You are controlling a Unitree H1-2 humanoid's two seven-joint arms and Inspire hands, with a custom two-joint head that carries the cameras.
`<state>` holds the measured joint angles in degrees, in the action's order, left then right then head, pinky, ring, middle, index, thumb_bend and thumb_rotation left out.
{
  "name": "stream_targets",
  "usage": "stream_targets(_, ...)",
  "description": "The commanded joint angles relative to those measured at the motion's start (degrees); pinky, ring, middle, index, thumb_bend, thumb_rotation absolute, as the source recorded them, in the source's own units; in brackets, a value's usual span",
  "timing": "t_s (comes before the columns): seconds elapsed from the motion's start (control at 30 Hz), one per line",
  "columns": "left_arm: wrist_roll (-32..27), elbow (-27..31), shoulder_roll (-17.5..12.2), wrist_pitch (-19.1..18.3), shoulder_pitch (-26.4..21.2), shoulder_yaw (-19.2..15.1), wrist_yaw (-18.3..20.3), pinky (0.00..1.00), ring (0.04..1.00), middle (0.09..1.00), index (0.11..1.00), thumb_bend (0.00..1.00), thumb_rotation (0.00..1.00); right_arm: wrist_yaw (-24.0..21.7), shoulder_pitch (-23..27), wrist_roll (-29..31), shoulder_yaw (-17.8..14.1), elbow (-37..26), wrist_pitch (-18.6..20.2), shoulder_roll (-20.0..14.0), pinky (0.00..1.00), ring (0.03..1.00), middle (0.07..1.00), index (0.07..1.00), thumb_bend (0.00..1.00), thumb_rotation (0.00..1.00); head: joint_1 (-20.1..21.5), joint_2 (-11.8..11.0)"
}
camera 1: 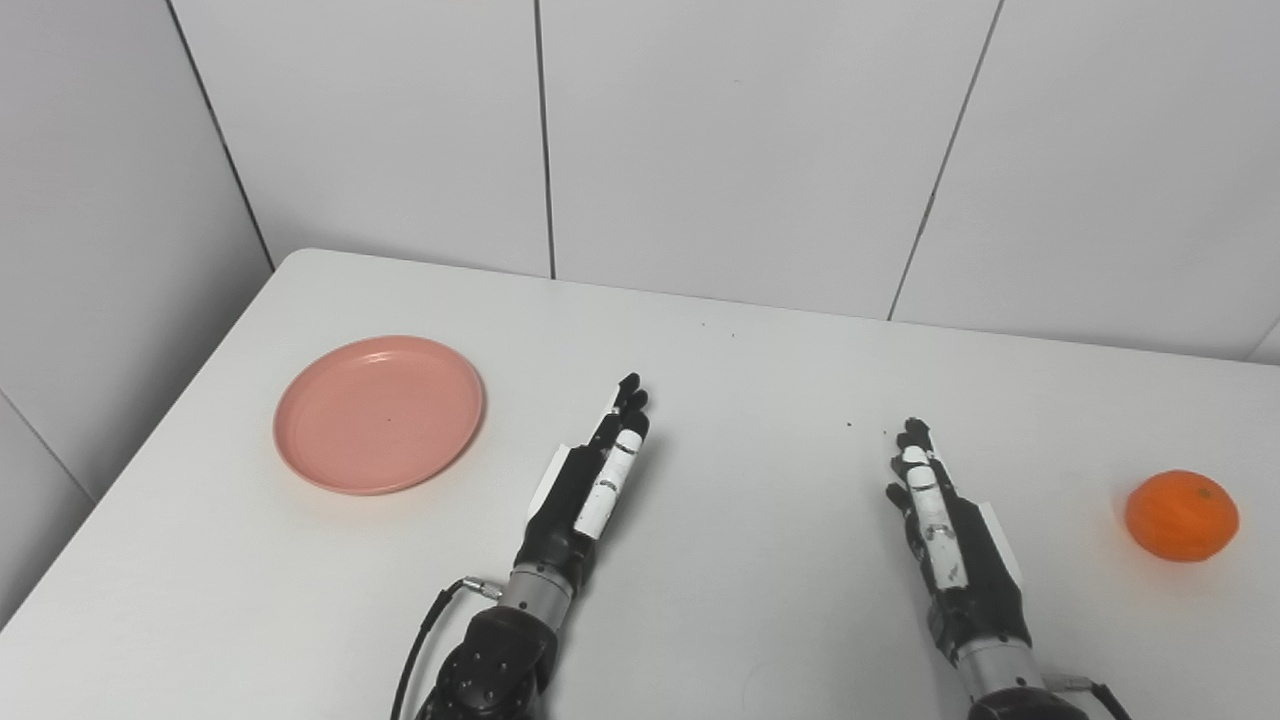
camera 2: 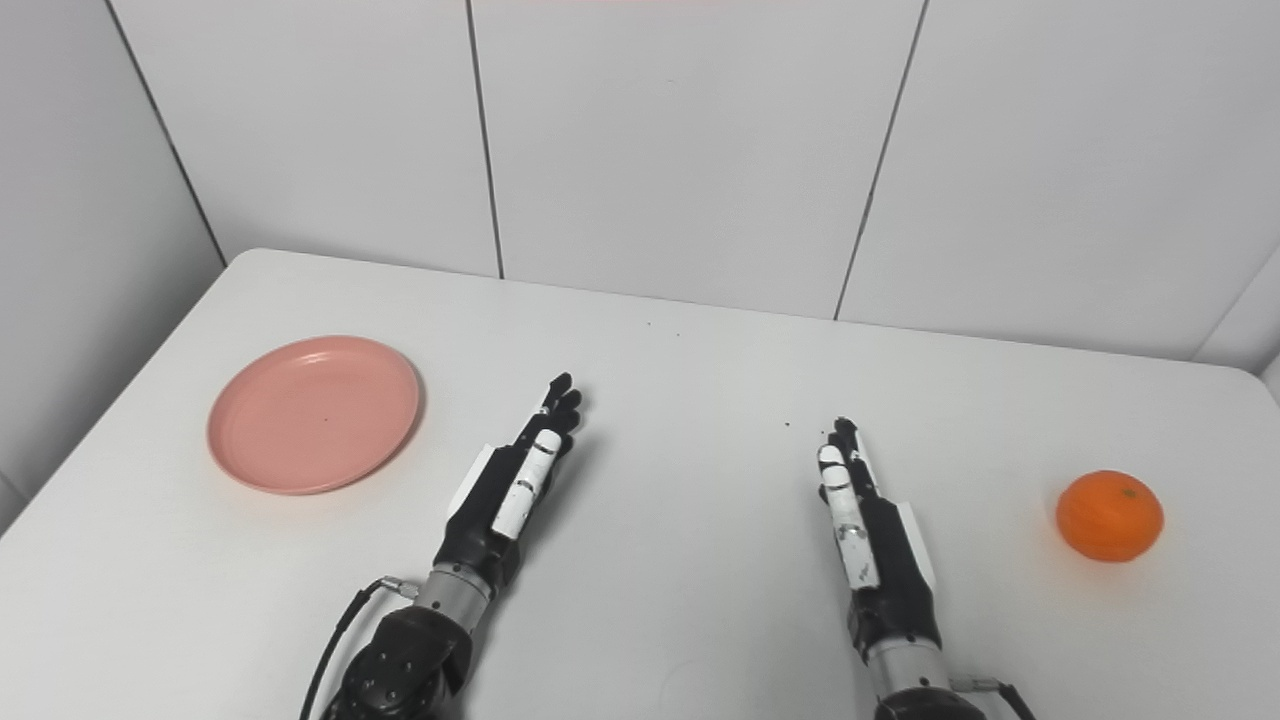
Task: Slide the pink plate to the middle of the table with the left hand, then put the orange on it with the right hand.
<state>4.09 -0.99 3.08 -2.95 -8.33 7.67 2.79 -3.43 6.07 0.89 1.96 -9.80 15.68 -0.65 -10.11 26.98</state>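
A pink plate [camera 1: 379, 414] lies empty on the left part of the white table [camera 1: 760, 380]. An orange [camera 1: 1181, 515] sits near the table's right edge. My left hand [camera 1: 590, 480] is open, fingers stretched forward, to the right of the plate and apart from it. My right hand [camera 1: 940, 520] is open too, fingers straight, left of the orange with a clear gap. Neither hand holds anything. The same scene shows in the right eye view: plate [camera 2: 313, 413], orange [camera 2: 1110, 516], left hand [camera 2: 510, 485], right hand [camera 2: 865, 525].
White tiled walls stand behind the table and along its left side. A few dark specks [camera 1: 850, 425] lie on the table between the hands. A black cable [camera 1: 420, 640] runs by my left wrist.
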Motion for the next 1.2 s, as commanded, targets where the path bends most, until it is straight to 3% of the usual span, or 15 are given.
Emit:
stream_targets(0.0, 0.72, 0.34, 1.32, 1.12, -0.96, 0.67, -0.51, 1.0, 1.0, 1.0, 1.0, 0.37, 1.0, -0.9, 0.52, 1.24, -0.54, -0.14, -3.87, -0.69, 1.0, 1.0, 1.0, 1.0, 0.22, 1.0, -1.26, -0.49)
stream_targets(0.23, 1.15, -0.2, 2.46, -0.46, -1.24, 1.45, -1.26, 1.0, 1.0, 1.0, 1.0, 0.35, 1.0, -2.33, 0.5, 3.11, -1.04, 1.27, -5.69, -2.05, 1.0, 1.0, 1.0, 1.0, 0.22, 1.0, -4.48, -1.62)
stream_targets(1.17, 1.47, -0.5, 1.7, 0.72, -1.79, 1.32, -1.39, 1.0, 1.0, 1.0, 1.0, 0.36, 1.0, -2.17, 0.34, 2.35, -0.35, 1.33, -6.11, -1.87, 1.0, 1.0, 1.0, 1.0, 0.16, 1.0, -4.92, -2.94)
